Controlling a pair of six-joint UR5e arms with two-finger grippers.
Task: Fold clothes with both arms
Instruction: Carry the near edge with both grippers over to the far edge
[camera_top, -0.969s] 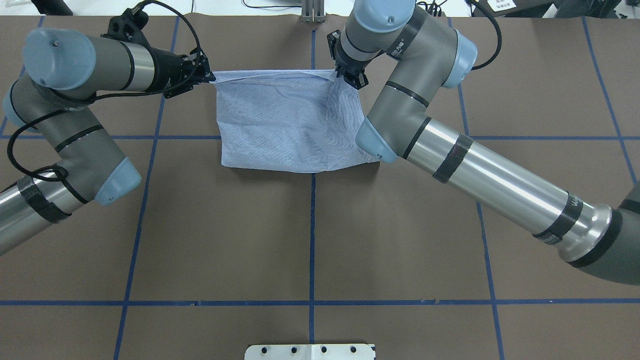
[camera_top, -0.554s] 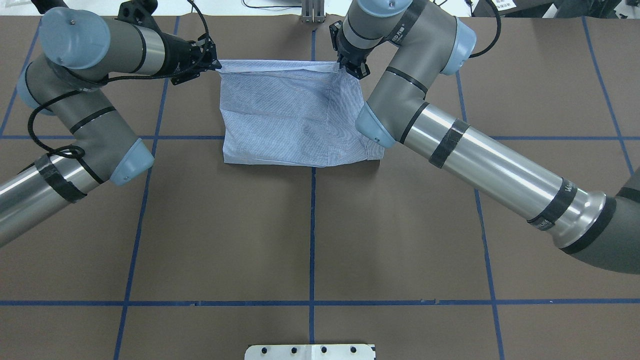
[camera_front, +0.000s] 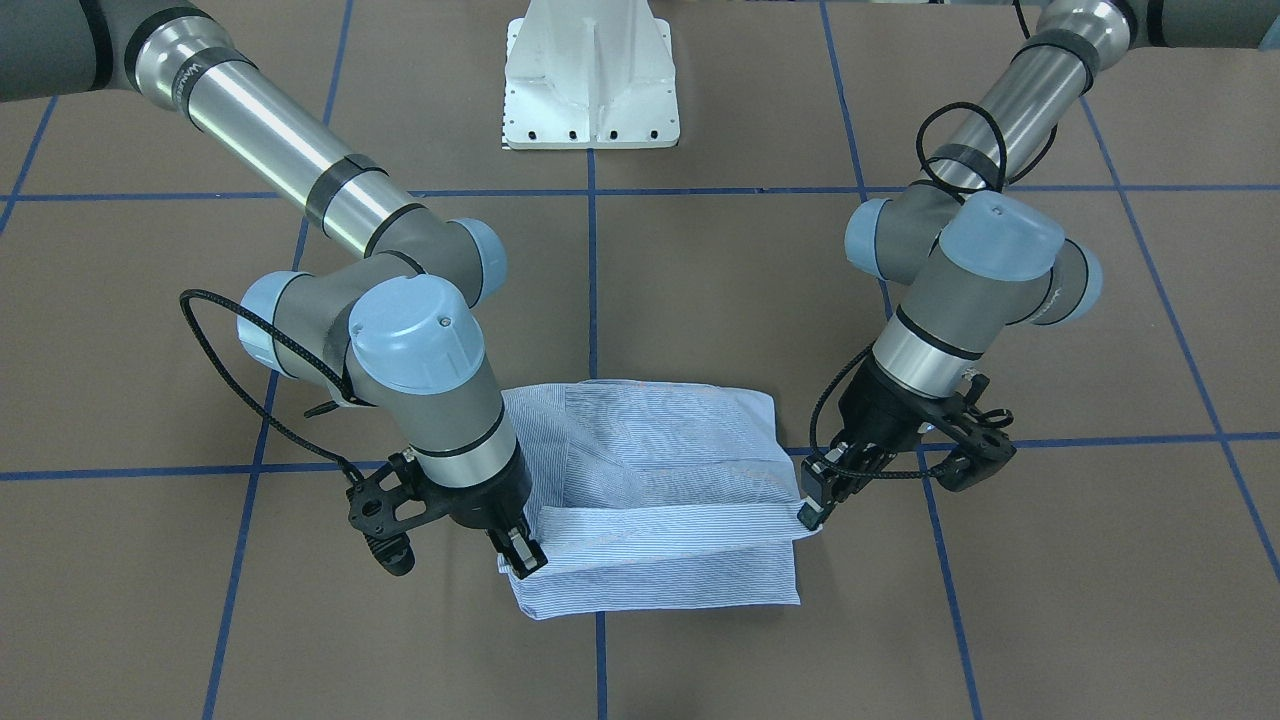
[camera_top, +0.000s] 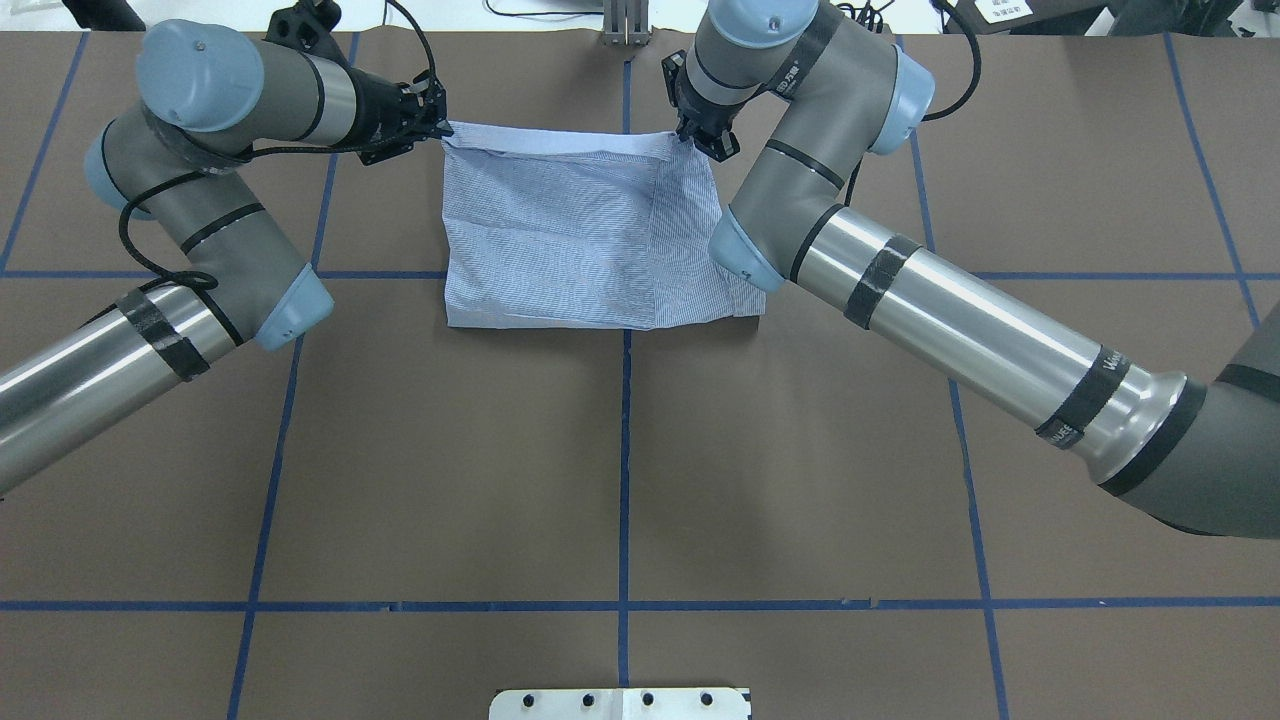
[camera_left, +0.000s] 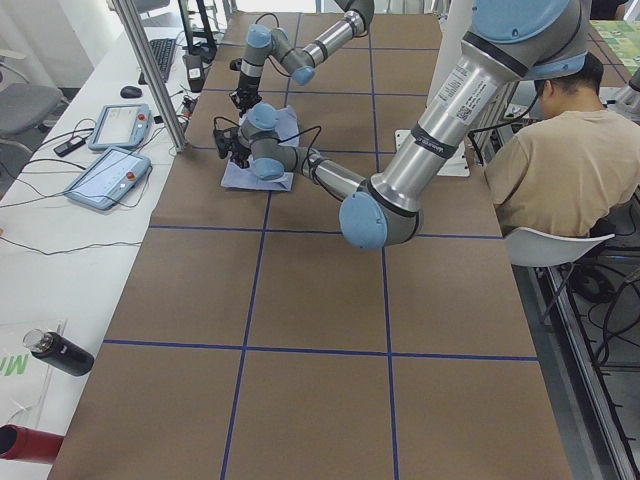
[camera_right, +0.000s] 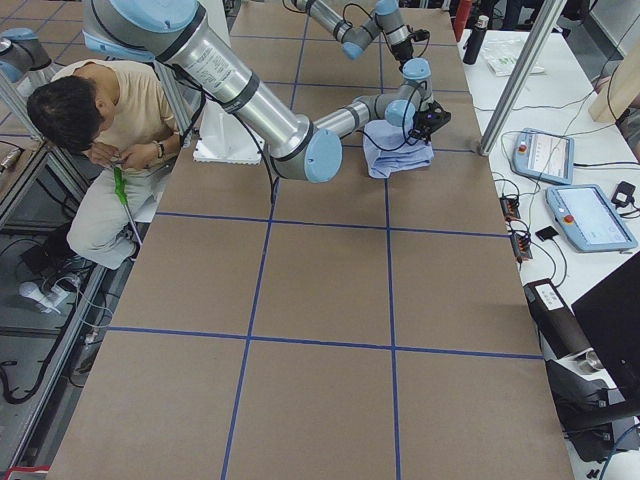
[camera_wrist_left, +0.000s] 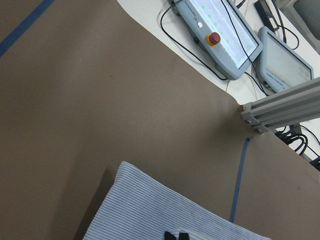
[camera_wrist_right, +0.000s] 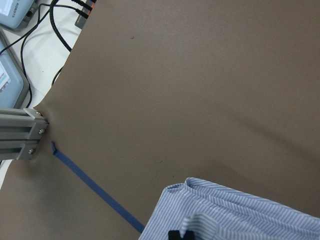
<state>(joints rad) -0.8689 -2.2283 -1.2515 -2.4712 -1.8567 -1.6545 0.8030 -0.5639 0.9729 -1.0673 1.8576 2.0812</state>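
Observation:
The light blue striped shirt (camera_top: 590, 230) lies folded into a rectangle on the brown table, at the far middle of the overhead view. My left gripper (camera_top: 440, 128) is shut on the upper layer's far left corner. My right gripper (camera_top: 692, 140) is shut on its far right corner. In the front-facing view the shirt (camera_front: 660, 470) has its upper layer held slightly raised between the left gripper (camera_front: 812, 510) and the right gripper (camera_front: 520, 555). Striped cloth fills the bottom of the left wrist view (camera_wrist_left: 150, 215) and of the right wrist view (camera_wrist_right: 240, 215). Collar, pocket and buttons are hidden.
The white pedestal base (camera_front: 590, 80) stands behind the shirt on the robot's side. An aluminium post (camera_top: 625, 25) and control pendants (camera_wrist_left: 220, 25) sit past the table's far edge. A seated person (camera_left: 560, 160) is beside the table. Blue tape lines (camera_top: 625, 450) cross the brown surface.
Both grippers have carried the shirt's upper edge farther from the robot, toward the far table edge. The cloth now lies flatter and is pulled straighter between them.

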